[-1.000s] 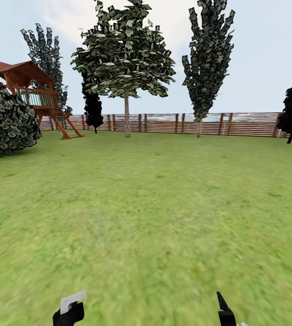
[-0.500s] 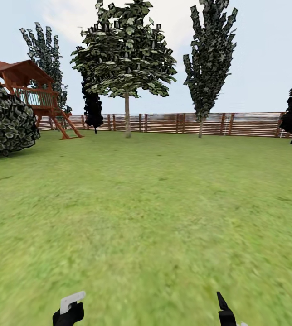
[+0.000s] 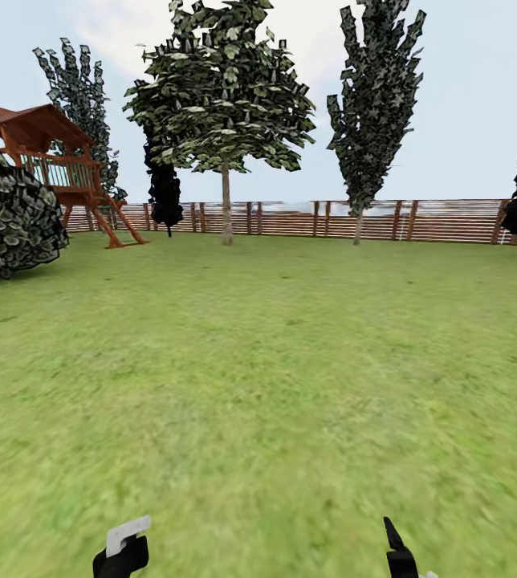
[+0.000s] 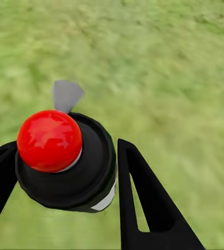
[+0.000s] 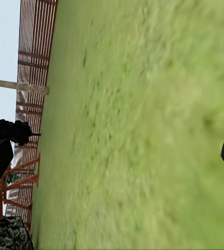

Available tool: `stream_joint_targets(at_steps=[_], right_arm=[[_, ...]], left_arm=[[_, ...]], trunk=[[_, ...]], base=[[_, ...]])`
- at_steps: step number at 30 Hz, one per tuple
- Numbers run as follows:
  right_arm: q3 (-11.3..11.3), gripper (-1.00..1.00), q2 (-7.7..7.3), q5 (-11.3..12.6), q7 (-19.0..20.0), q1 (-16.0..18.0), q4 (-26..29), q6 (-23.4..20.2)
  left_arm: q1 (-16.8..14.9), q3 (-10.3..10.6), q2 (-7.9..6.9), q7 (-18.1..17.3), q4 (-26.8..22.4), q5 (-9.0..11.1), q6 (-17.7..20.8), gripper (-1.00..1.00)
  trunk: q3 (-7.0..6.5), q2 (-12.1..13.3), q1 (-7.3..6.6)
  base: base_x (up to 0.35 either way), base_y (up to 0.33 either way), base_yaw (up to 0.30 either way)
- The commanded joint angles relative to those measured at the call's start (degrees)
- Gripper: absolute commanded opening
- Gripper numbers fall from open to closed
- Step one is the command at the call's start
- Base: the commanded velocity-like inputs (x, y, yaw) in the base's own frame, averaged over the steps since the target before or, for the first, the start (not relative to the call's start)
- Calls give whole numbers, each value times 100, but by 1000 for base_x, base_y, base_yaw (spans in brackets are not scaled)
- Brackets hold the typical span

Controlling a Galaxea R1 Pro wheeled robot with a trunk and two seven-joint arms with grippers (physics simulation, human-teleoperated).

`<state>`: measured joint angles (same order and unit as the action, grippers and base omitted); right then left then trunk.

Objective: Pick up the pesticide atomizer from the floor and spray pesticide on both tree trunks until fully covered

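With the pesticide atomizer (image 4: pixel 65 159) clamped in the left claw (image 4: pixel 60 172) and the right claw (image 5: pixel 112 151) spread empty, the robot should cross the lawn (image 3: pixel 274 361) steadily toward the broad-crowned tree (image 3: pixel 225 88) at upper centre, apparently a target.

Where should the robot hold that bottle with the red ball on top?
Around its round black body, as the left hand has it now: one finger on each side of the atomizer, below the red knob. The body is a cylinder, so opposite sides give flat, even contact and leave the knob and grey nozzle free.
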<state>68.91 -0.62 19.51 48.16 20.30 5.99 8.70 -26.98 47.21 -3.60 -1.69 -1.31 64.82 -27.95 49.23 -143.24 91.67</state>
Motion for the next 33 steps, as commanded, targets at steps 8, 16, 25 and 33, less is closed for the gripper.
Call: stream_joint_targets(at_steps=[8,16,25,33], right_arm=[[0,100,0,0,0,-1,-1,0],[0,100,0,0,0,0,-1,0],[0,100,0,0,0,0,0,0],[0,100,0,0,0,0,1,0]], left_arm=[[0,4,0,1,0,-2,0,-100],[0,2,0,1,0,1,0,-100],[0,2,0,0,0,0,0,-100],[0,3,0,2,0,1,0,-100]], trunk=[[0,0,0],[0,0,0],[0,0,0],[0,0,0]], base=[[323,118,0],[323,118,0],[322,118,0],[322,118,0]])
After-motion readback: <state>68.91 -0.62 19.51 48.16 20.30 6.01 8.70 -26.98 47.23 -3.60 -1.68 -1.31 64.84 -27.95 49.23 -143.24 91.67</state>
